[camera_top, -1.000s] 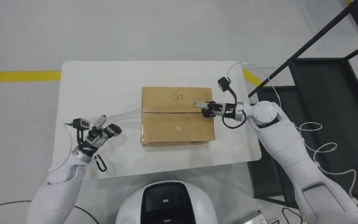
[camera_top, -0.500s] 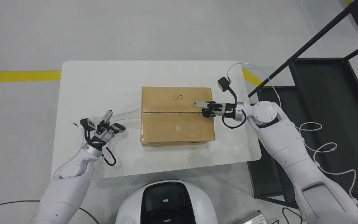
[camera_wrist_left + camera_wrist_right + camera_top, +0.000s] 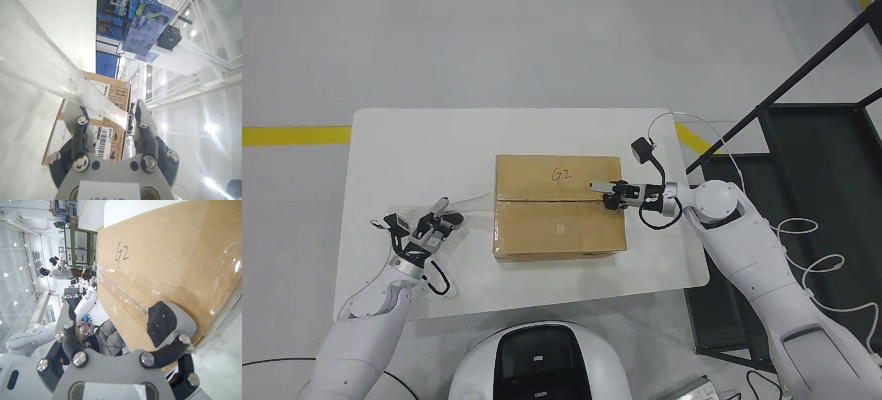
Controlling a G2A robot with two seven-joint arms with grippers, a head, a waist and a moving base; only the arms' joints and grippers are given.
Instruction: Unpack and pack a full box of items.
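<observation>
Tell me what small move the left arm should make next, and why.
Probably shut the left gripper on the clear tape strip: a stretch of it passes by the open fingers, and it runs back toward the cardboard box, whose flaps are shut. The right gripper rests open on the box top, seemingly steadying it.

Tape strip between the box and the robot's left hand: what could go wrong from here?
1. The clear tape strip runs from the box to the open left gripper. Tape is sticky, so it may cling to a finger instead of dropping away.
2. If it clings, pulling could drag the box askew. The open right gripper only rests one finger on the box's top near its edge.
</observation>
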